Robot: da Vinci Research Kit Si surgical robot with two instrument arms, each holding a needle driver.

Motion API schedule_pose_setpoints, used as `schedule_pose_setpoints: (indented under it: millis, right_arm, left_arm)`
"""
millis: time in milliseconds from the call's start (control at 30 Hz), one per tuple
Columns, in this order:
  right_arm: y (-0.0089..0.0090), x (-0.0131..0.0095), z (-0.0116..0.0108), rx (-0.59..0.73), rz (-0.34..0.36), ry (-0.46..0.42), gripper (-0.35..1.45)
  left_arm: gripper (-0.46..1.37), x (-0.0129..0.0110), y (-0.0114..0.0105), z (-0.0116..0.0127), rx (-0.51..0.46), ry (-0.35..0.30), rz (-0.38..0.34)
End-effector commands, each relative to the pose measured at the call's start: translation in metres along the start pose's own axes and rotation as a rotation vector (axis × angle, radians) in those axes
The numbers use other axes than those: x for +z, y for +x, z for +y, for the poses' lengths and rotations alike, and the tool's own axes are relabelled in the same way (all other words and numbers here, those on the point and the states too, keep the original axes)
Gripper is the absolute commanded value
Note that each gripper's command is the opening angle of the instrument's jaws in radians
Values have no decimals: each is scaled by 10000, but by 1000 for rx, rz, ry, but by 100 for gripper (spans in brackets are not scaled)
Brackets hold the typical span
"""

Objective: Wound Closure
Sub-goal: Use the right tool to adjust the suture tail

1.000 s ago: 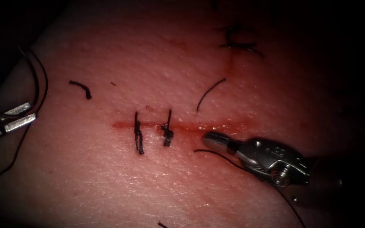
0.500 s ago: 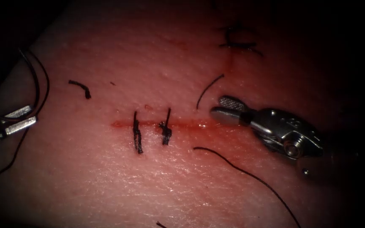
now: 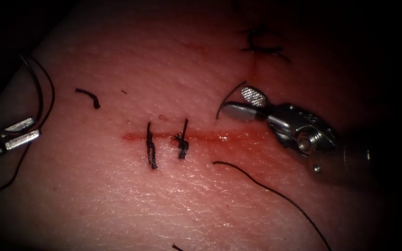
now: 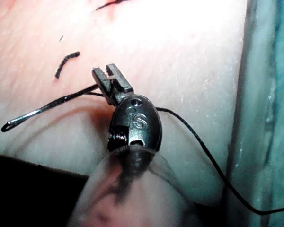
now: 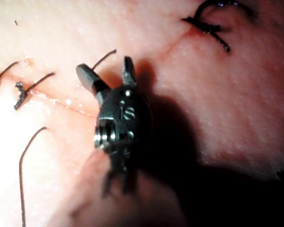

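At the far left of the tissue [image 3: 117, 200], my left tool [image 3: 34, 127] is shut on the curved needle [image 3: 40, 88] near one end. The needle [image 4: 47, 106] arcs free above the surface, not in the tissue, and thread [image 4: 199, 142] trails from the jaws. The cut [image 3: 238, 138] runs across the middle with two stitches [image 3: 151, 151] [image 3: 183, 142] on its left half. My right tool [image 3: 238, 102] is open and holds nothing, just beyond the cut's right half. Its tips sit beside a loose thread end [image 3: 231, 96]. The open right tool [image 5: 109, 71] and that thread end [image 5: 104, 59] are close together.
A long strand of thread [image 3: 266, 188] lies on the near side of the cut, running off to the lower right. A short cut piece of thread [image 3: 89, 96] lies at the upper left. An older knotted stitch [image 3: 261, 47] sits at the far side, above a faint red line.
My right tool has risen from the near side of the cut across it to the far side, and its jaws have opened. The left tool and needle have stayed put.
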Motion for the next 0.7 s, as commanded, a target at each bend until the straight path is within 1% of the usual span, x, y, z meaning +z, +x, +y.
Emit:
schedule_pose_setpoints:
  millis: [33, 133, 267, 300, 333, 367, 400, 467, 700]
  right_arm:
    - [1, 2, -1, 3, 7, 2, 96]
    - [5, 5, -4, 8, 14, 3, 91]
    - [7, 7, -10, 13, 13, 7, 74]
    - [8, 8, -12, 20, 13, 6, 59]
    - [8, 8, -13, 21, 13, 5, 34]
    - [8, 7, -14, 21, 12, 6, -19]
    - [8, 7, -14, 2, 0, 7, -35]
    - [9, 7, -14, -48, -25, 7, -35]
    - [16, 4, -17, -149, -27, 6, -35]
  left_arm:
    - [-35, 0, 0, 0, 0, -3, 0]
    - [-35, 0, 0, -1, 0, -3, 1]
    - [-35, 0, -1, -1, 0, -3, 1]
    - [-35, 0, -1, -1, 0, -3, 1]
    - [-35, 0, -1, -1, 0, -3, 1]
    - [-35, 0, -1, -1, 0, -3, 1]
    - [-35, 0, -1, -1, 0, -4, 1]
    - [-35, 0, -1, -1, 0, -4, 1]
    - [-35, 1, -1, -2, 0, -4, 1]
